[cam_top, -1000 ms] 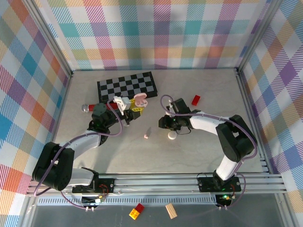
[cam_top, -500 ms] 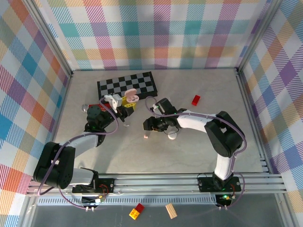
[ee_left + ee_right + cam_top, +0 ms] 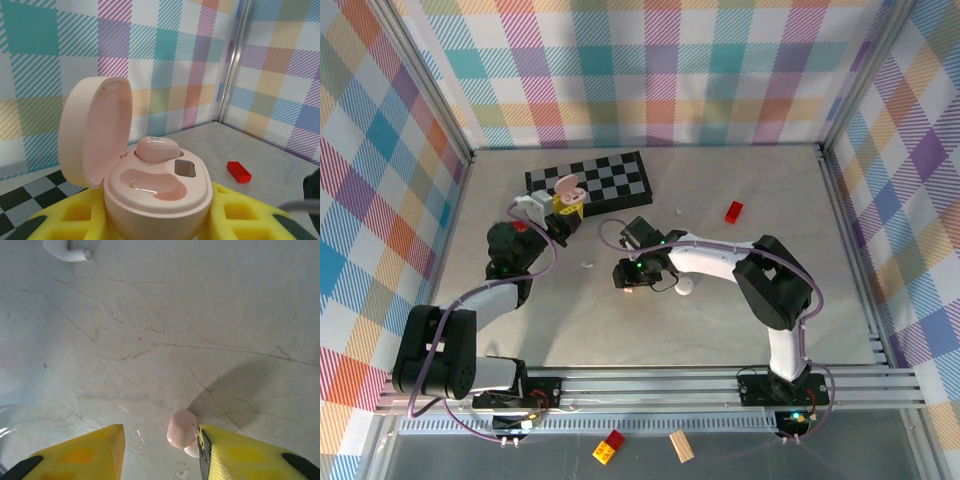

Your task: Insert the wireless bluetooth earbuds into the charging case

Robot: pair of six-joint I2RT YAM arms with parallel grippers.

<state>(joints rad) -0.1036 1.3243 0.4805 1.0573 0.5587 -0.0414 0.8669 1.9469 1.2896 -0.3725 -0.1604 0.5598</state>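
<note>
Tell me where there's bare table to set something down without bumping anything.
Bare marble: right of the right arm, from the red brick to the near rail; also the near middle between both arms. Crowded: far left by the checkerboard, where the left tool holds the pink charging case, and centre, around the right tool.

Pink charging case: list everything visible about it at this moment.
The pink charging case is a glossy, pebble-shaped plastic shell, upright with its lid hinged open to the left in the left wrist view. One pink earbud sits seated at the back; the front well is empty. The left claw grips its base between yellow fingers.
</note>
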